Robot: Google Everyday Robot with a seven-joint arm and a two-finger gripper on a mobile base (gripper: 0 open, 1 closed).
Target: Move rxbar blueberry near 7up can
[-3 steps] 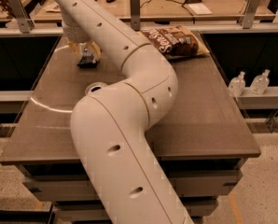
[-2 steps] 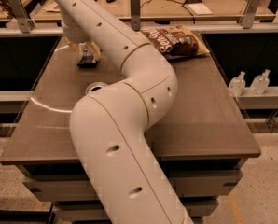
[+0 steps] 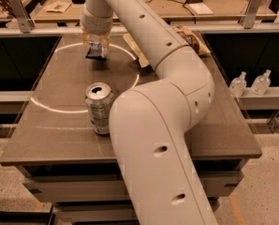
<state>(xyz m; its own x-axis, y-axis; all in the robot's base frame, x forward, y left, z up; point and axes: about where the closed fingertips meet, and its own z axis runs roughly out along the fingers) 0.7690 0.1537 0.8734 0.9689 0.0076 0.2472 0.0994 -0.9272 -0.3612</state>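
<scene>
At the far side of the brown counter (image 3: 55, 125), the hand (image 3: 96, 48) grips the small flat dark blue rxbar blueberry wrapper (image 3: 96, 53), well apart from the upright silvery-green 7up can (image 3: 99, 109).

We counted one 7up can (image 3: 99, 108), one rxbar blueberry (image 3: 96, 51), one chip bag (image 3: 196, 41) and two small bottles (image 3: 238, 83). There was one hand (image 3: 96, 43), above the far left part of the one desk (image 3: 60, 135), gripping the rxbar blueberry.

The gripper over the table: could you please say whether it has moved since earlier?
Yes. The gripper, holding the dark blue snack-bar wrapper, has shifted slightly right, away from the left edge of the brown table.
</scene>
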